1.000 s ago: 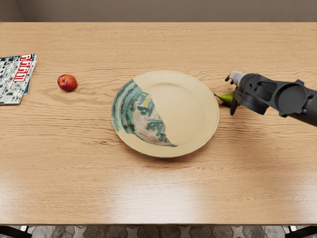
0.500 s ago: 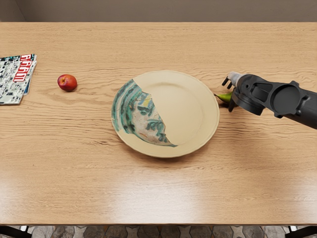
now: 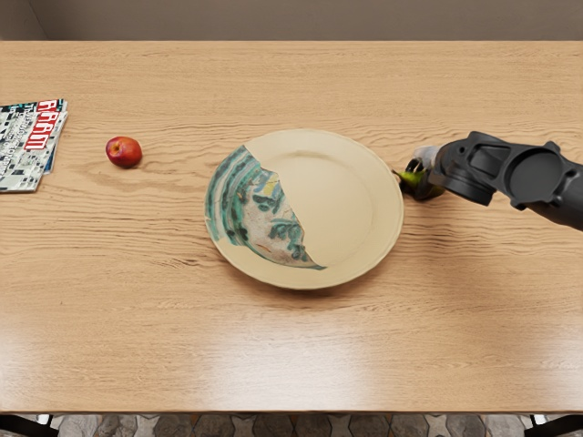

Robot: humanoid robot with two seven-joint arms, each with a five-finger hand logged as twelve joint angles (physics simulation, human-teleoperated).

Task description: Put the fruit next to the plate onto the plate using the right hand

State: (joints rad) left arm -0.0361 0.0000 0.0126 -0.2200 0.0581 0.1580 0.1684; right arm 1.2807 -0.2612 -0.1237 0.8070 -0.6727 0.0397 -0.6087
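From the head view, the only one we had, we took the plate [image 3: 351,196] as our landmark, lying flat near the middle of the table [image 3: 291,355]. The small green fruit [image 3: 411,177] sat on the wood just beside the plate's right rim, perhaps touching it, though we could not be sure. Only a sliver of it showed. The right hand [image 3: 426,169] sat over and against the fruit on the side away from the plate, its arm stretching across from the picture's right edge. The dark wrist covered most of the hand, so we could not tell how far it had closed, or whether it had hold of the fruit at all. We judged that it was placed there for a grasp from the outer side, which would leave a short carry over the rim.

The plate's raised rim stood between the fruit and the dish, so we thought the fruit would need lifting rather than pushing. The plate's whole surface lay bare for setting it down. A red apple [image 3: 124,151] lay well apart to the plate's left, with a magazine [image 3: 27,144] farther left still at the table edge, both out of the way.
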